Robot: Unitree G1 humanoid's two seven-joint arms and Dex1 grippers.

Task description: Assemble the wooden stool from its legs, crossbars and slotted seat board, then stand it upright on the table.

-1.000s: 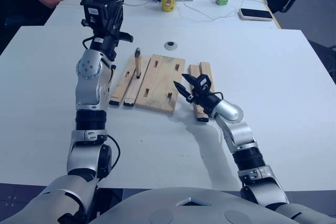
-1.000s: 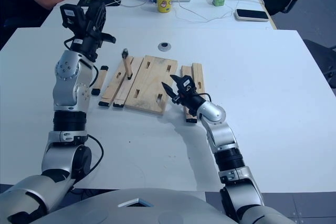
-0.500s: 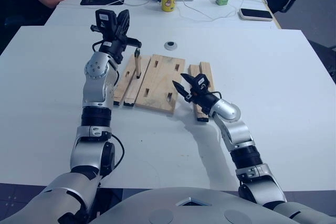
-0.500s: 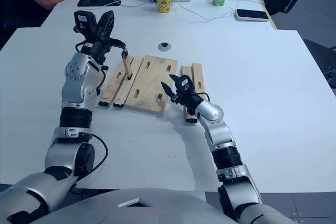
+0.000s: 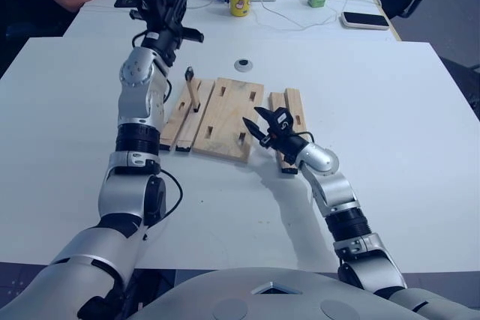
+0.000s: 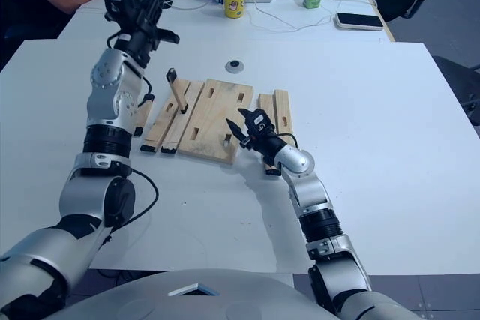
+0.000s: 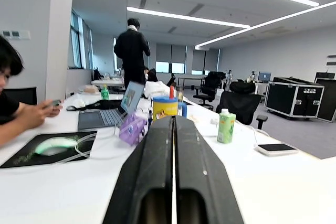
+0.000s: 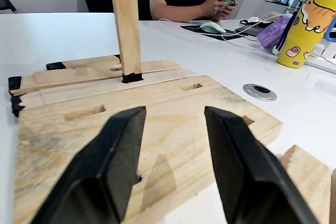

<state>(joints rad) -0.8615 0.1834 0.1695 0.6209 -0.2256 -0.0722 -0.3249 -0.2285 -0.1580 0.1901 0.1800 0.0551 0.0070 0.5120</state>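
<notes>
now the right pincer [image 5: 257, 124], fingers apart, hovers low at the right edge of the slotted seat board [image 5: 225, 114], which lies flat on the surface [image 5: 390, 133] between the left legs [image 5: 176, 119] and right legs [image 5: 289, 121]. a crossbar [image 5: 193, 89] stands slotted in one left leg. the left pincer [image 7: 174, 129], fingers together, is raised well clear. probably a board grasp: bite its edge squarely, sparing the right legs.

both eye views look forward and down from well above the seat board [image 5: 229, 118], mid-picture on the desk [image 5: 390, 110]. the right wrist view sits low, just beside the same seat board, facing across it. the left wrist view, high beyond the seat board, looks level along the left tool [image 7: 174, 125] toward the room.
</notes>
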